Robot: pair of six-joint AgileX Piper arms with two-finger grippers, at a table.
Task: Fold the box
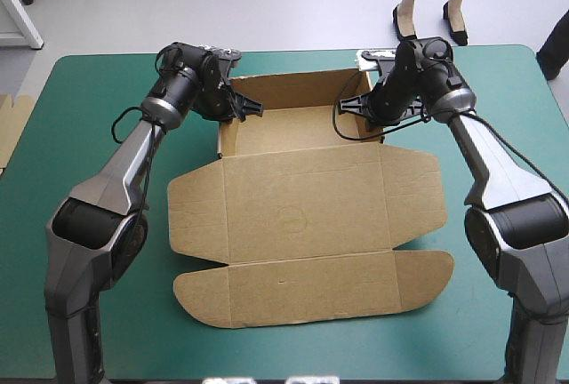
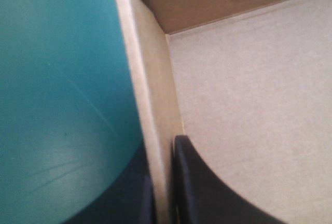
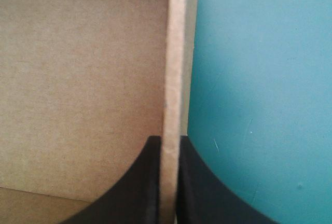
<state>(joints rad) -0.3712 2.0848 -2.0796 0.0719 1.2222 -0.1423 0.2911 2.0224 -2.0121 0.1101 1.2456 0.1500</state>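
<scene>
The left hand (image 2: pixel 163 154) is clamped on the left wall of the box (image 1: pixel 307 215). One black finger is inside the tray against the brown board and the other is outside, over the teal-green surface (image 2: pixel 57 79). The outer finger sits in shadow and its outline is hard to make out. The wall runs straight ahead from between the fingers to the tray's far corner, where it meets the back wall. That corner is in view near the picture's top edge.

The right hand (image 3: pixel 169 141) grips the opposite wall the same way, nearly shut, with the board's pale cut edge standing upright between the two fingers. One finger is inside and one is out over the cover. That view does not show how far the wall runs.

From above, both wrists lean in over the tray. Their bulk hides the fingertips and much of the right wall.

The box lies in the middle of the surface with its tray part toward the far edge, its back and side walls raised. The lid panel and its rounded flaps lie flat toward the near edge. I cannot tell whether a front wall stands between tray and lid.

A strip of more board (image 1: pixel 9 131) pokes in at the left edge, mostly cut off.
</scene>
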